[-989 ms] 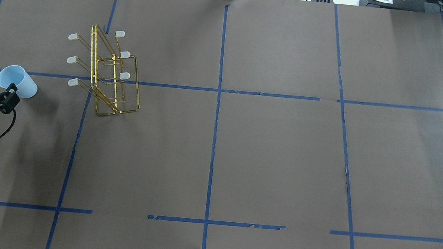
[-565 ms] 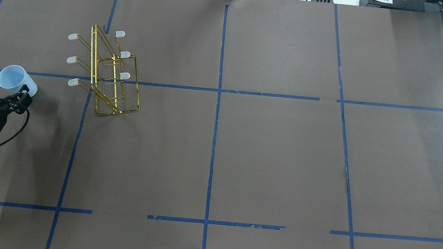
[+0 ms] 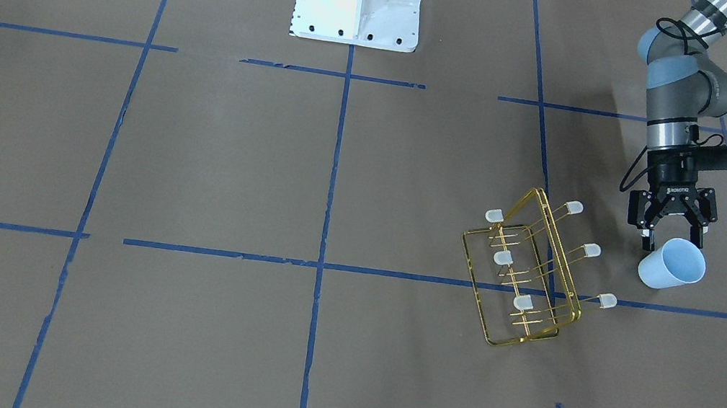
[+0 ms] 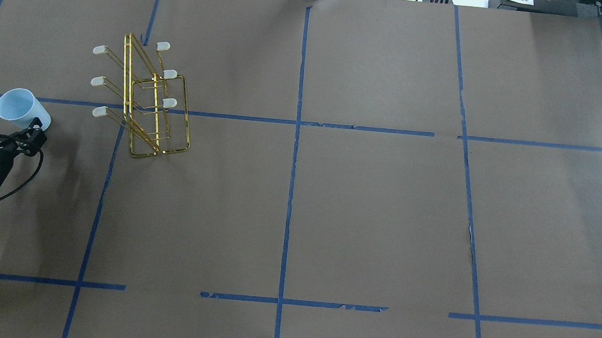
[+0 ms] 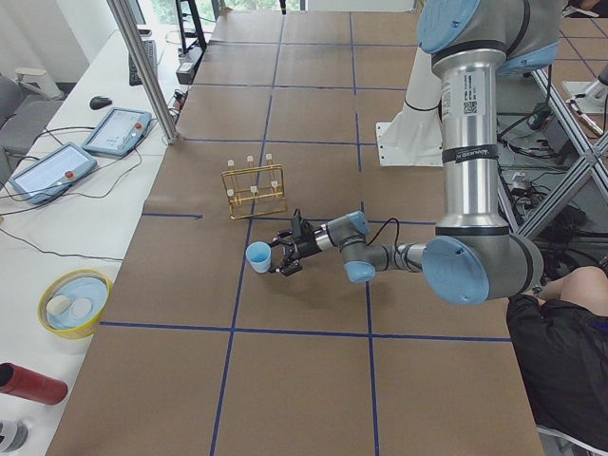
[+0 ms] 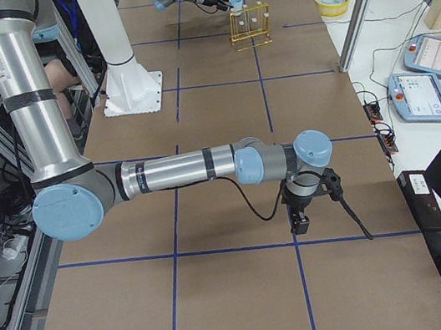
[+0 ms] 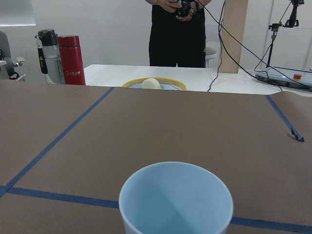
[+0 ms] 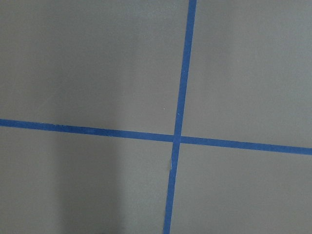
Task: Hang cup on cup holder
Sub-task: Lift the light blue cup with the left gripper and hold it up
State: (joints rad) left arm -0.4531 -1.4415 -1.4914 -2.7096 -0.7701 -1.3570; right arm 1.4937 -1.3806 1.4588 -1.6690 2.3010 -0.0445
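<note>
Left gripper (image 3: 673, 240), jaws spread wide, is facing the cup (image 3: 671, 267) at frame right; off-centre contact could topple it.

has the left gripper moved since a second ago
Yes. In the overhead view the left gripper has shifted right, toward the vertical blue tape line, on the robot's side of the cup, which stayed put.

2 fixed views look steeply down on the tabletop (image 4: 374, 208) from opposite sides, sharing the cup holder (image 4: 149, 102); 2 end views look along it; wrist cameras sit close.
</note>
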